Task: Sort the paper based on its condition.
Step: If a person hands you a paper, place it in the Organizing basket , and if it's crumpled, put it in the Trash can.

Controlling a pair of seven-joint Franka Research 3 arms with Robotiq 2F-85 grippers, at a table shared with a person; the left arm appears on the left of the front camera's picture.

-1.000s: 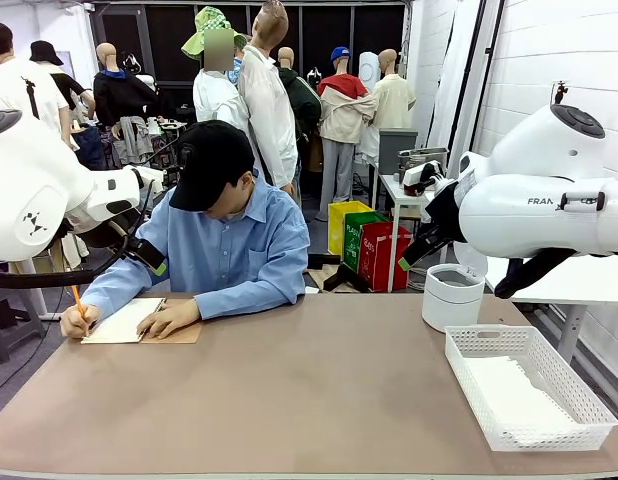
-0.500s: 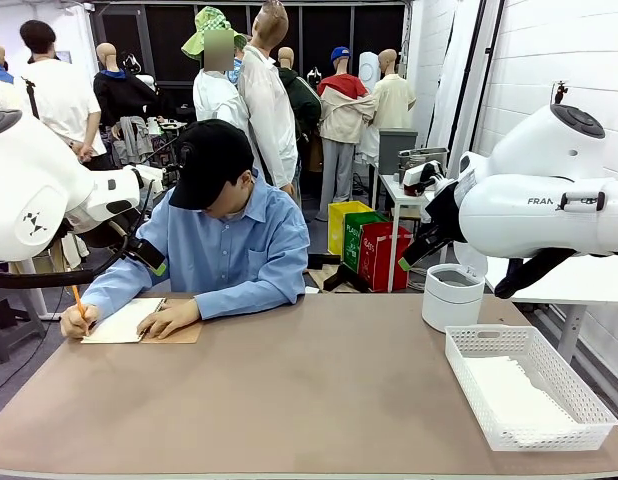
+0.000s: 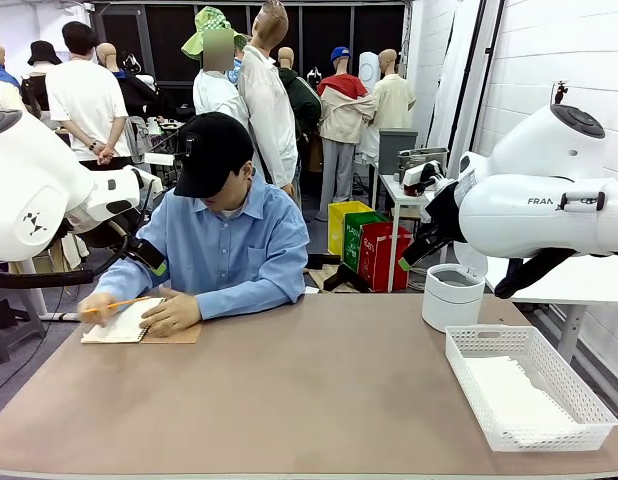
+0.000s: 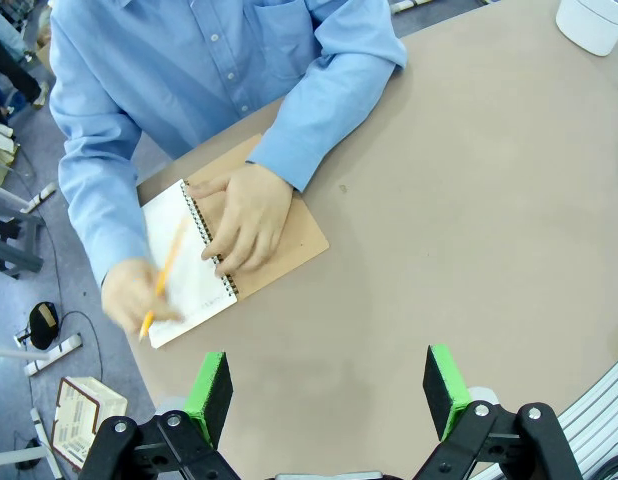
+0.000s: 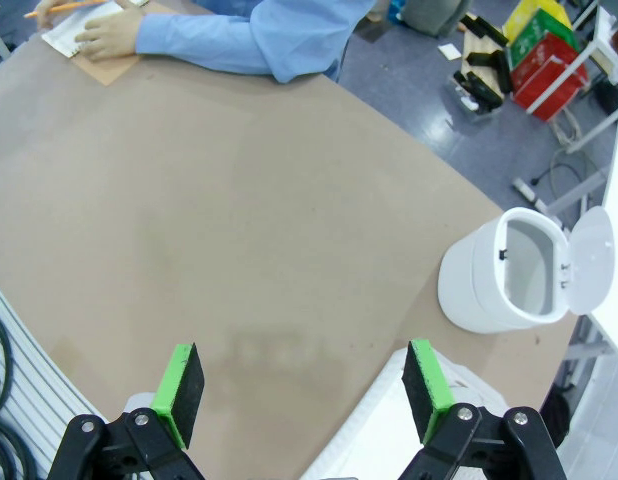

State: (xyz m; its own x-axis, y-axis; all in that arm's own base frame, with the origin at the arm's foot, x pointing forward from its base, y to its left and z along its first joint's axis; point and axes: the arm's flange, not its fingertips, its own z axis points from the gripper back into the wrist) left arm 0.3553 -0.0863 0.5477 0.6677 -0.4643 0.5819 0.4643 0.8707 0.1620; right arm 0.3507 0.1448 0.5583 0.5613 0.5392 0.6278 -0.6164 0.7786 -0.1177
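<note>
White paper (image 3: pixel 511 392) lies flat inside the white lattice basket (image 3: pixel 489 335) at the table's right. At the far left a person holds an orange pencil (image 4: pixel 164 278) over the open page of a spiral notebook (image 3: pixel 124 322), with the other hand (image 4: pixel 244 215) resting on it. My left gripper (image 4: pixel 329 385) hangs open high above the table near the notebook (image 4: pixel 194 275), holding nothing. My right gripper (image 5: pixel 304 395) is open and holds nothing, high over the table's right half, with the basket's corner (image 5: pixel 364 445) below it.
A white bin with its lid flipped open (image 3: pixel 454 295) stands behind the basket near the far right edge and appears again in the right wrist view (image 5: pixel 509 270). The brown tabletop (image 3: pixel 309 390) stretches bare between notebook and basket. Another person and clothed mannequins stand behind the writer.
The person's pencil hand has swung from the notebook's left edge and is blurred in motion, and the head has lifted a little. Both arms stay still.
</note>
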